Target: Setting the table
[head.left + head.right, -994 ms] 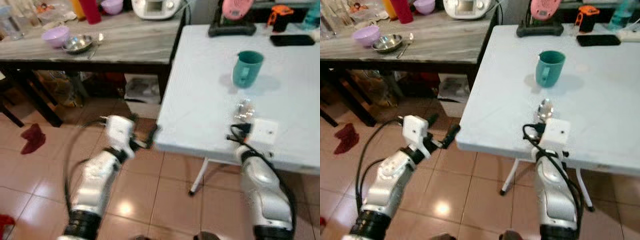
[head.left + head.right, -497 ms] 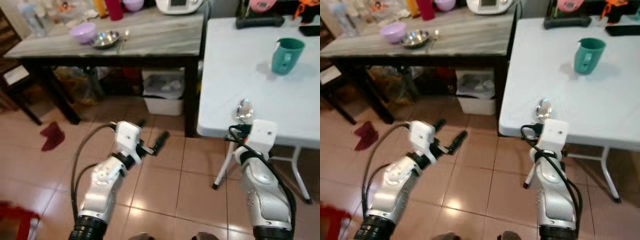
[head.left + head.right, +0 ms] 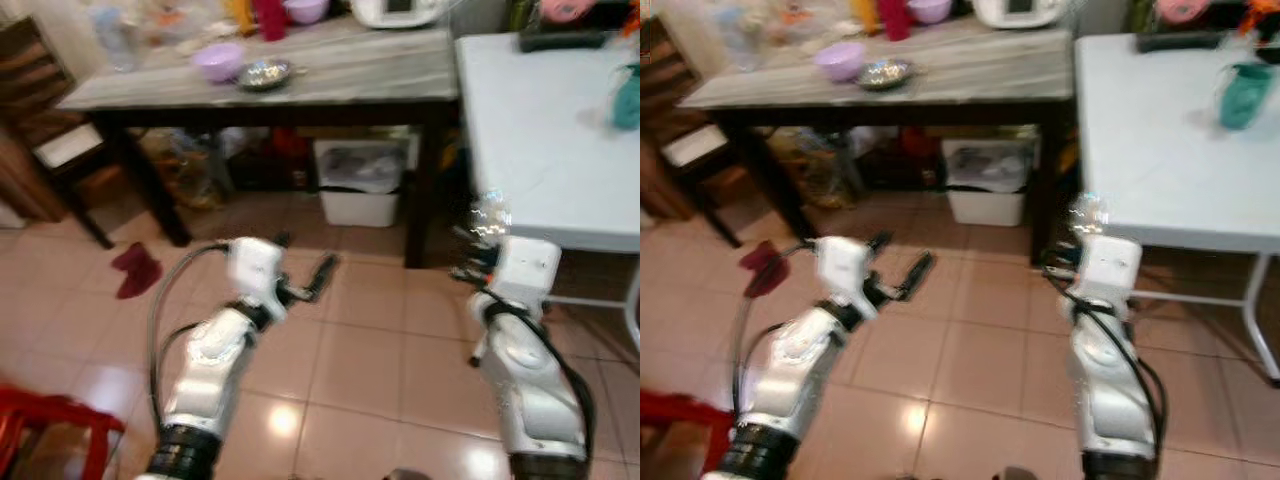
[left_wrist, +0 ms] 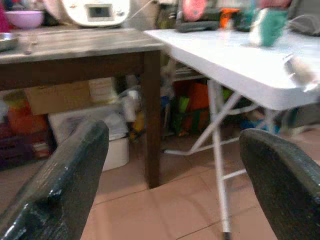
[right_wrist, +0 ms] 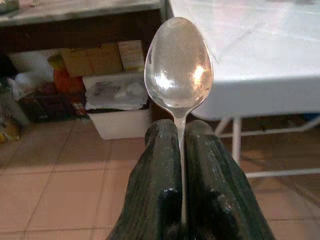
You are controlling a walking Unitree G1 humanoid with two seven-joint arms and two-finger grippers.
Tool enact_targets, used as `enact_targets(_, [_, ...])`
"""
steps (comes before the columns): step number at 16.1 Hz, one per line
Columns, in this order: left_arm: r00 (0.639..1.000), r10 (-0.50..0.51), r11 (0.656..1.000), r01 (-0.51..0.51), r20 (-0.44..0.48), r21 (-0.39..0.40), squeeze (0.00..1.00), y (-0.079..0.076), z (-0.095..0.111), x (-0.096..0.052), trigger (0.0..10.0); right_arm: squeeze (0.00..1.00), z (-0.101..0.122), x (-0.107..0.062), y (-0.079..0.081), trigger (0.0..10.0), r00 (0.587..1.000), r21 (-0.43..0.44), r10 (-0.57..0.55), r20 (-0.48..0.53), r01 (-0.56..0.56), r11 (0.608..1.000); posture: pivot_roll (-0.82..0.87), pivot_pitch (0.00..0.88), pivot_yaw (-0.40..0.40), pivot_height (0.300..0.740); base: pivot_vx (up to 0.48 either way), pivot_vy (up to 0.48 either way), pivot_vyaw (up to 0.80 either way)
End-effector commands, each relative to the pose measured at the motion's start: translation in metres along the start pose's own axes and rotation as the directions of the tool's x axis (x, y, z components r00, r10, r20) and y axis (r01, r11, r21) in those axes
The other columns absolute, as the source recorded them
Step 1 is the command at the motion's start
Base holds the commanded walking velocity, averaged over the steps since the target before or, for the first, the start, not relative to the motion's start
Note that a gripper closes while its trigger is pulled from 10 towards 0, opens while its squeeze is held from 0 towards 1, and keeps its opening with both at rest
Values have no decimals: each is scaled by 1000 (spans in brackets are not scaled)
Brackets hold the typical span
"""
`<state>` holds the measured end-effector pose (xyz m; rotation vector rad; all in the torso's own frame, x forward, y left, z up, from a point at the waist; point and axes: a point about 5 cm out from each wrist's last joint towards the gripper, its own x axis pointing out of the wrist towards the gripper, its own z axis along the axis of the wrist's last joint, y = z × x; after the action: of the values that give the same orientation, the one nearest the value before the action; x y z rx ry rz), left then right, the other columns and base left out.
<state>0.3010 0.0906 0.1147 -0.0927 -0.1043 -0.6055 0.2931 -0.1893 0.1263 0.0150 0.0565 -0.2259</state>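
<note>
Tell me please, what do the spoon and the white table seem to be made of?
The spoon, pinched by the right gripper, looks like polished metal: its bowl is silvery and mirrors the light. The white table seems to be plastic, matte and faintly textured, on thin white legs that are probably metal; the blur leaves this open.

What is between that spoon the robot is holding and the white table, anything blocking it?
Nothing visible blocks it. The right gripper is shut on the spoon, bowl upward, just off the near edge of the white table. The tabletop nearest the spoon is bare; a teal mug stands far back.
</note>
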Motion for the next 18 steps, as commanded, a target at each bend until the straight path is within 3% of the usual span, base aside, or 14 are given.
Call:
enact_targets(1, [1000,24,999,-24,6,24,0,10,5,-3,10000,0,5,0,6,10000,999,6,19,25,-19,1000,-222,78,102,740,0,0,0])
enact_targets(5, [1000,19,1000,-19,23,0,0,11,7,-4,10000,0,6,0,5,10000,999,-4,23,34,-23,1000,-223,79,99,740,166,0,0])
enact_targets(18, [999,-25,999,25,28,-21,0,7,7,-3,10000,0,7,0,6,10000,999,-5,21,43,-21,1000,-227,79,108,740,475,0,0])
